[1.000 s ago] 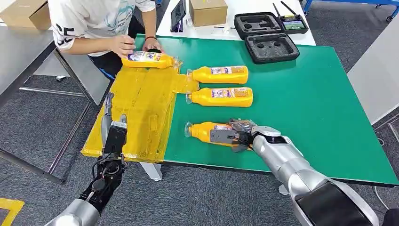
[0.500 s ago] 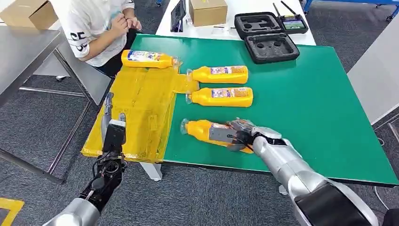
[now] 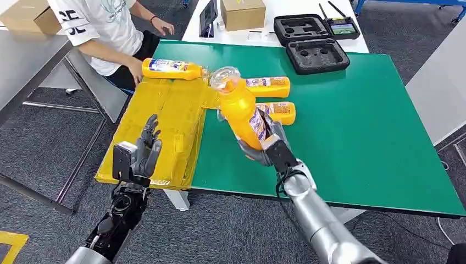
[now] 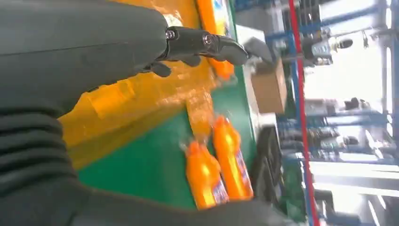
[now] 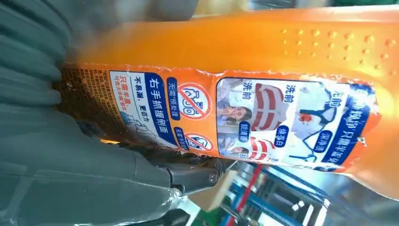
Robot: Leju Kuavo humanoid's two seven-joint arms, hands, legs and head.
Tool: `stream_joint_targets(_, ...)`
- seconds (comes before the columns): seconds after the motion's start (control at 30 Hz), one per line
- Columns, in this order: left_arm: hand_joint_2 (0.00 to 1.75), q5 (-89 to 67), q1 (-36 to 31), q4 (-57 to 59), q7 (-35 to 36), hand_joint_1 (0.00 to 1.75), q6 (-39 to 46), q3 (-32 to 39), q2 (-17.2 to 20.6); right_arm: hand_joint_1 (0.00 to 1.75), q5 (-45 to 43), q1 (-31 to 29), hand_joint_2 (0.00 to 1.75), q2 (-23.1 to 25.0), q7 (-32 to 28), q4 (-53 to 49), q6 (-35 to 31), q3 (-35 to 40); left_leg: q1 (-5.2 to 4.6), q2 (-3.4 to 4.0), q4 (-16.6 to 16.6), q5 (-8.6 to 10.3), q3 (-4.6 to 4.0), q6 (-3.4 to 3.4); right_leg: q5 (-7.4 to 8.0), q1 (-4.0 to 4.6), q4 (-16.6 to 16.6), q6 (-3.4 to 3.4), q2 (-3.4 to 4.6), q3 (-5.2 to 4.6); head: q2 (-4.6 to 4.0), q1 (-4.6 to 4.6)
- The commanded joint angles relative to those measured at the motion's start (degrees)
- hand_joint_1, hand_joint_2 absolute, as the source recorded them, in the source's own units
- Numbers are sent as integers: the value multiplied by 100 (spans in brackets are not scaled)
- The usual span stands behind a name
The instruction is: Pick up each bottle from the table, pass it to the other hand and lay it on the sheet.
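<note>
Held bottle: orange bottle lifted off the green table, tilted, clear cap end toward the far edge, base in the right hand.
Right hand: fingers wrapped round the bottle's lower body; the bottle hides most of them in the right wrist view.
Label: blue, white and orange panel with Chinese writing, among it 洗前, and two red no-entry signs; the small print is too fine to read.
Left hand: fingers spread, holding nothing, over the near edge of the yellow sheet.
Bottle on sheet: lying at the sheet's far edge; label blurred.
Table bottles: two lying behind the held one, partly covered by it.
Person: a hand near the sheet's far left corner.
</note>
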Motion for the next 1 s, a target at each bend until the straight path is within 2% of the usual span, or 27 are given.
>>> stream_joint_targets(0.03, 175, 315, -129, -222, 358, 0, -965, -343, 128, 175, -95, 533, 175, 181, -42, -790, 246, -140, 6, -4, 1, -2, 3, -7, -2, 7, 0, -9, -3, 5, 0, 2)
stream_joint_targets(0.23, 175, 265, -221, -145, 389, 0, -1221, -492, 99, 175, 43, 479, 175, 286, -87, -455, 447, -29, 5, 0, 3, -3, 6, -7, -2, 7, 0, -8, 1, 7, 0, 0)
stream_joint_targets(0.43, 175, 67, -467, 2, 389, 0, -1701, -846, -35, 175, 274, 291, 175, 616, -184, 516, 736, 326, 5, -3, 0, 1, 6, -6, 0, 6, -2, -7, -3, 6, 0, 0)
stream_joint_targets(0.47, 175, 196, -521, 27, 382, 0, -1981, -905, -44, 175, 278, 240, 175, 643, -184, 666, 782, 393, 9, -4, 0, 1, 10, -8, 1, 10, -4, -9, -3, 12, 0, 0)
stream_joint_targets(0.73, 175, 957, -430, -278, 476, 0, -2780, -964, 11, 175, 200, 121, 175, 628, -184, 882, 937, 473, 3, 4, 0, -1, 6, -5, 1, 5, -1, -6, 5, 4, 0, 0)
stream_joint_targets(1.0, 175, 1260, -339, -419, 529, 0, -3013, -990, 75, 175, 184, 30, 175, 675, -181, 976, 1018, 483, 10, 13, 0, -3, 15, -11, 2, 12, -5, -13, 14, 14, 0, 0)
